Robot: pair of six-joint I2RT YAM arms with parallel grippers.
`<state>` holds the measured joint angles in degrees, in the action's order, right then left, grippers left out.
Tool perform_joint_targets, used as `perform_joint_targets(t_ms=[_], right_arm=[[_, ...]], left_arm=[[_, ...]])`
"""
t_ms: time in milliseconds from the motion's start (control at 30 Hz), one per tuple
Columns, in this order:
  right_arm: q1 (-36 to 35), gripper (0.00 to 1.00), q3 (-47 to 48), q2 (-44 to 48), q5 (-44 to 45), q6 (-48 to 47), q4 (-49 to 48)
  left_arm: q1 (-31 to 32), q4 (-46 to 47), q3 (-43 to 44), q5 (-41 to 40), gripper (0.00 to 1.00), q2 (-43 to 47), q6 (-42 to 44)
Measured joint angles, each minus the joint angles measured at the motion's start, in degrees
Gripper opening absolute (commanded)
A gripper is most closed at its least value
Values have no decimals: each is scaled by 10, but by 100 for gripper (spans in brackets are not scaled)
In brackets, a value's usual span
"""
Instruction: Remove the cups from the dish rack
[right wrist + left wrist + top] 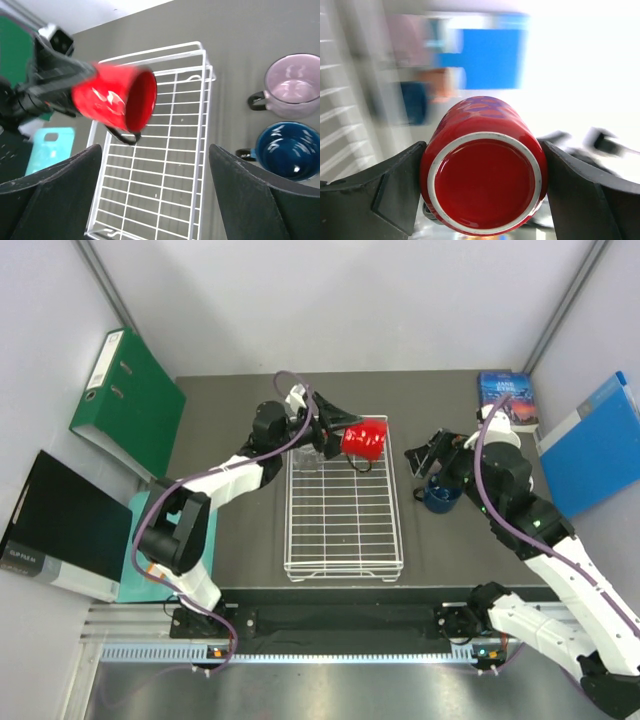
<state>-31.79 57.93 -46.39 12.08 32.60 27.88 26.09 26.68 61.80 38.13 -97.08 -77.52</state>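
The left gripper (335, 428) is clamped across the body of the red mug (364, 438), holding it on its side in the air over the far end of the dish rack (345, 530), base toward the wrist, mouth facing the right arm, handle hanging down. That sideways hold looks meant for carrying it clear of the low wire walls, perhaps toward the right arm. The right gripper (426, 454) hangs with fingers apart and nothing between them, near the dark blue mug (287, 150) and mauve mug (292, 82), which stand upright and empty on the table (240, 540) just right of the rack. The rack's grid is mostly bare; a clear shape at its far left corner may be the glass tumbler (306, 454)
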Motion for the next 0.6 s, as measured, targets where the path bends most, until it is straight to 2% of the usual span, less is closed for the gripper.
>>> perform_joint_targets(t_ms=[133, 233, 333, 600], right_arm=[[0, 87, -33, 25, -23, 0, -22], [1, 89, -50, 41, -32, 2, -31], [1, 89, -60, 46, -36, 2, -43], [1, 89, -61, 21, -54, 2, -103]], left_arm=[[2, 219, -3, 31, 0, -12, -155], [2, 342, -1, 36, 0, -27, -252], [2, 397, 1, 46, 0, -49, -305], [14, 415, -1, 75, 0, -62, -350]])
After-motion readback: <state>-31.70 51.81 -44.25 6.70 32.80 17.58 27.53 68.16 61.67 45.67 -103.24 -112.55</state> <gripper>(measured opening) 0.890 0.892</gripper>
